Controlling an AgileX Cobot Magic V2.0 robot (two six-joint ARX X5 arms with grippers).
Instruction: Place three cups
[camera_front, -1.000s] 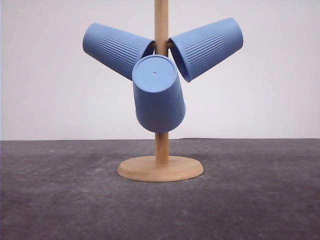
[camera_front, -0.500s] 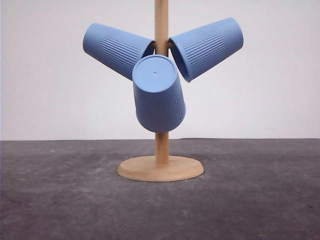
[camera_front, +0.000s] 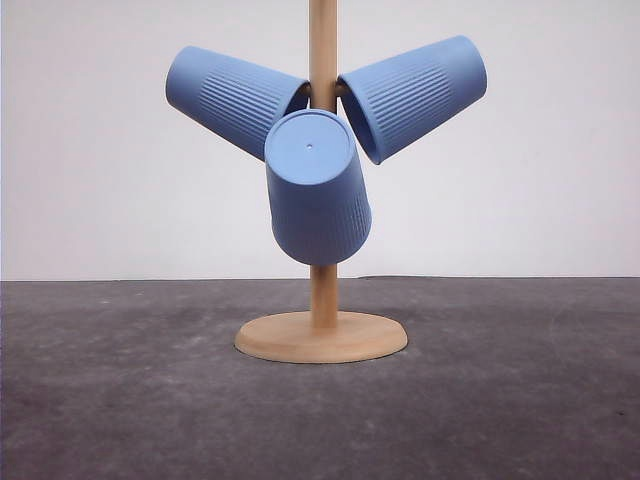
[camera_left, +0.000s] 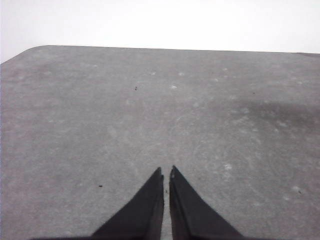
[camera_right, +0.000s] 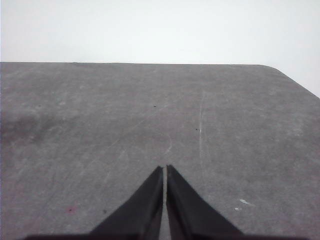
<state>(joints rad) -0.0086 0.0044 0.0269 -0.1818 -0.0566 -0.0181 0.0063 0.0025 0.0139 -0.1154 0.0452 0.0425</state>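
Three light-blue ribbed cups hang upside down on the pegs of a wooden stand (camera_front: 322, 300) in the front view. One cup (camera_front: 232, 97) points up to the left, another cup (camera_front: 415, 95) up to the right, and the third cup (camera_front: 315, 190) faces me with its flat base forward. My left gripper (camera_left: 166, 172) is shut with nothing in it, low over bare grey table. My right gripper (camera_right: 164, 169) is likewise shut and holds nothing above the table.
The stand's round wooden base (camera_front: 320, 337) rests mid-table on the dark grey tabletop (camera_front: 120, 400). A white wall rises behind the table's far edge. A rounded table corner (camera_left: 30, 50) appears in the left wrist view, another corner (camera_right: 285, 72) in the right wrist view.
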